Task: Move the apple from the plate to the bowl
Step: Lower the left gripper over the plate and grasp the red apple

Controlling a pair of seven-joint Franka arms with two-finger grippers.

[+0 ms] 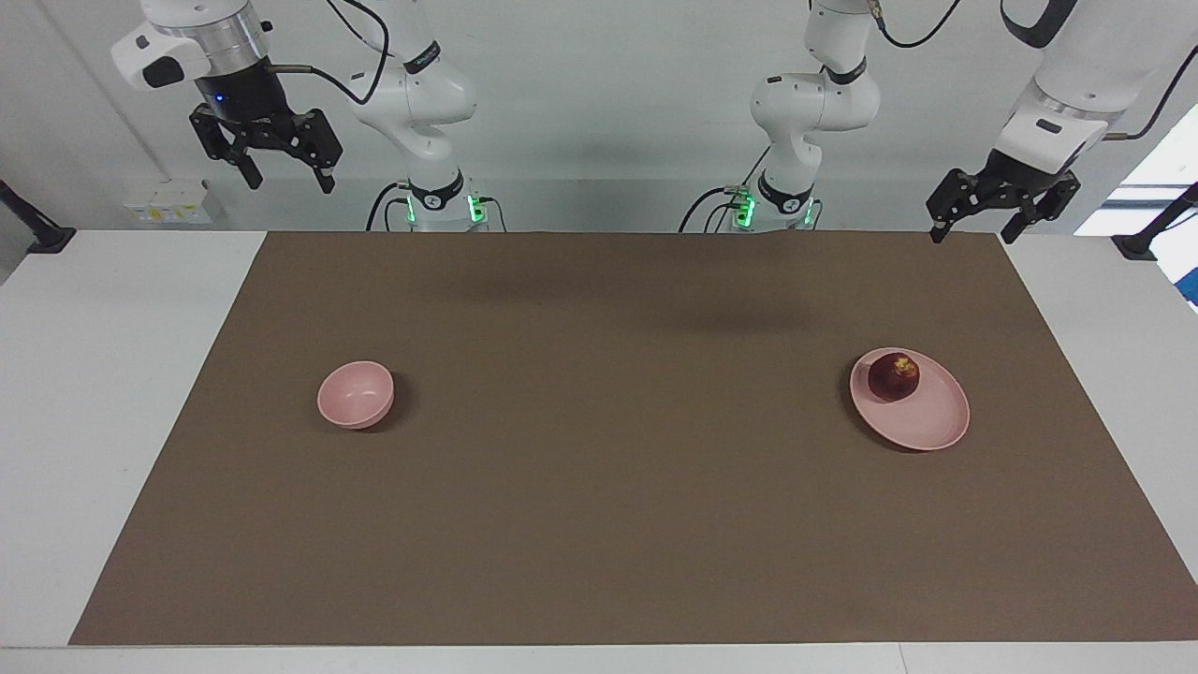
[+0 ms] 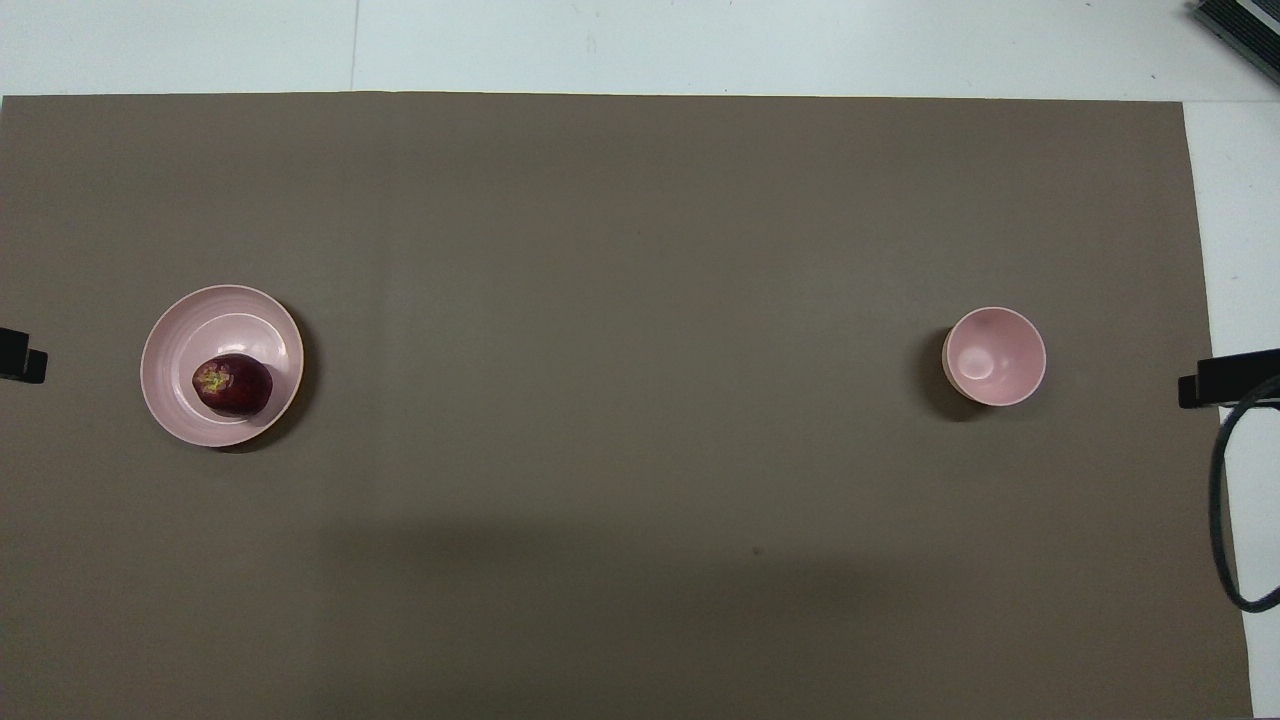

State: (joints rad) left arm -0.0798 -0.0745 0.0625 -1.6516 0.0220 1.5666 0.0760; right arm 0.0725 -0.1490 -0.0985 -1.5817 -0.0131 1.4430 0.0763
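The apple (image 1: 894,376) sits on the plate (image 1: 927,426) at the left arm's end of the worktop, so bring your open left hand (image 1: 1001,211) straight down over it, while the open right hand (image 1: 277,159) waits high above the bowl's (image 1: 355,394) end.

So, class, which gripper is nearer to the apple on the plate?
Left. The left gripper hangs raised at the apple's end of the table; the right gripper hangs raised at the bowl's end.
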